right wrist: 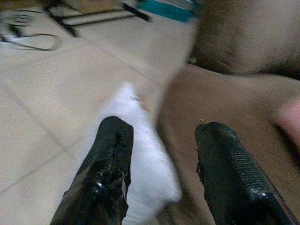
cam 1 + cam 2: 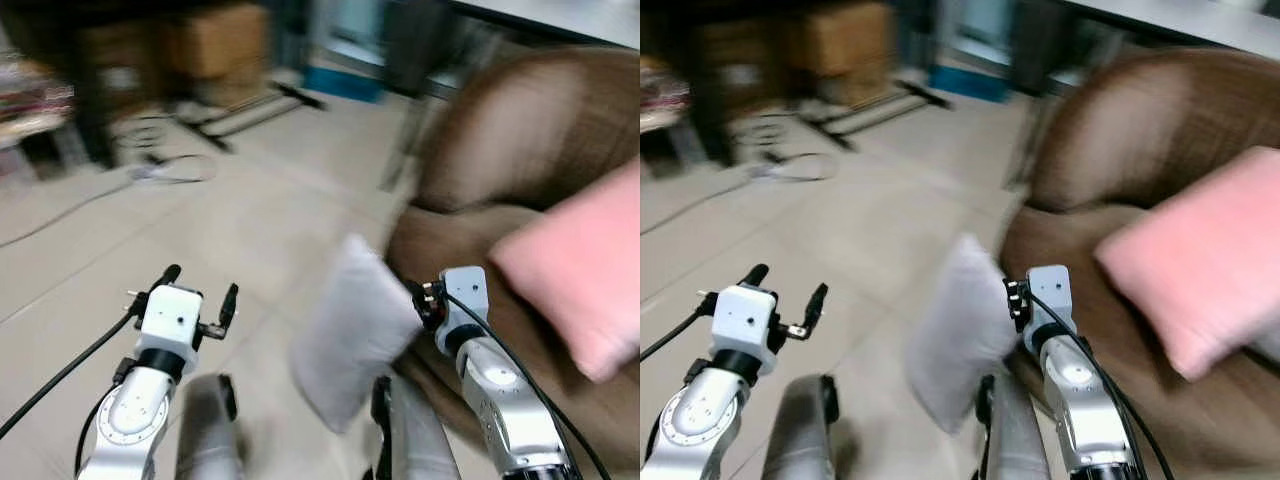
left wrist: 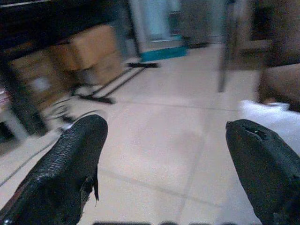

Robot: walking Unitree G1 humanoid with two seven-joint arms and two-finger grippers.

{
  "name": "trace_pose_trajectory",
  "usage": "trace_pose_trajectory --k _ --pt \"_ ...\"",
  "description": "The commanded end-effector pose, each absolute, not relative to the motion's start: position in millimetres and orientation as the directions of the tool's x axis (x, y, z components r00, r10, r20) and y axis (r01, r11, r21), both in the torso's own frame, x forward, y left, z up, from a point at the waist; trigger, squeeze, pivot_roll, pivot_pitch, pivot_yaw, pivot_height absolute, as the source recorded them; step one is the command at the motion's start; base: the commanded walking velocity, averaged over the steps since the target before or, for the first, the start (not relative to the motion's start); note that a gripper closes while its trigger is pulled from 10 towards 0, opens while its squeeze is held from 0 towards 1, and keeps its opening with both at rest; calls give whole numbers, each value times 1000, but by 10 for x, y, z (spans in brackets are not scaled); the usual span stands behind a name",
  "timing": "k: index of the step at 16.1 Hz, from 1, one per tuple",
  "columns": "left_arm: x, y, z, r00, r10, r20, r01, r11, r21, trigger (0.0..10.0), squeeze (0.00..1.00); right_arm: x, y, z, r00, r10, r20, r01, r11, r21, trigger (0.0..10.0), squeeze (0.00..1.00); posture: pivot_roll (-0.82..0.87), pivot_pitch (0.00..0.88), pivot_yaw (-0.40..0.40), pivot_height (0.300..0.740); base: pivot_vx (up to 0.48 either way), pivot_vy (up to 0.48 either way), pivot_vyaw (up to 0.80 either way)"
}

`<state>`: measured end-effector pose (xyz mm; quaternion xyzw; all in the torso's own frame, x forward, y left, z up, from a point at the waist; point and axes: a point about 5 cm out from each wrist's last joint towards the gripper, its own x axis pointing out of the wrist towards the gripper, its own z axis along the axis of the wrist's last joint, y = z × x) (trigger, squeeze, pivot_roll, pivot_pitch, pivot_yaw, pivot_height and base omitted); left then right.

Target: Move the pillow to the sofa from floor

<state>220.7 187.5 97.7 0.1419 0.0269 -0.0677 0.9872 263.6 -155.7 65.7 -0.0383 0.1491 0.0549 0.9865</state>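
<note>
White pillow (image 2: 355, 325): stands tilted on the floor (image 2: 220, 230), leaning against the front edge of the brown sofa (image 2: 520, 150); its upper corner is just beside the right claw.
Right claw (image 1: 161, 140): fingers spread, nothing between them; in the right wrist view the left-hand finger (image 1: 105, 173) overlaps the pillow's white cloth and the other finger (image 1: 232, 173) lies over the sofa's brown seat. Whether either finger touches the pillow cannot be told, as the frames are blurred.
Left claw (image 2: 198, 285): fingers spread and empty, held above the bare floor, well apart from the pillow on the robot's left.
Pink pillow (image 2: 585, 265): lies on the sofa seat, to the right of the right arm, propped towards the backrest.
Sofa: brown, rounded back, at the right of the head views.
Floor: pale tiles; loose cables (image 2: 160, 170) lie on it further off.
Background: cardboard boxes (image 2: 215, 40) under dark shelving, a black metal stand (image 2: 240, 110) on the floor and a teal object (image 2: 345, 80) behind it, all blurred.
</note>
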Motion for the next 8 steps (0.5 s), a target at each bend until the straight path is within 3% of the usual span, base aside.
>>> trace_pose_trajectory --k 1,7,8 --pt "2243 1832 1024 987 -151 -53 160 951 267 10000 0 2645 -1613 657 951 86 -296 -114 991 -76 10000 0 35 2 -80 527 311 0 0" --pt "2244 1834 1030 986 -155 -53 164 949 269 10000 0 2646 -1599 650 949 94 -300 -126 988 -91 10000 0 37 4 -79 527 328 0 0" --pt "2243 1833 1030 986 -156 -54 165 949 269 10000 0 2634 -1553 638 939 148 -310 -193 974 -120 10000 0 37 6 -79 527 304 0 0"
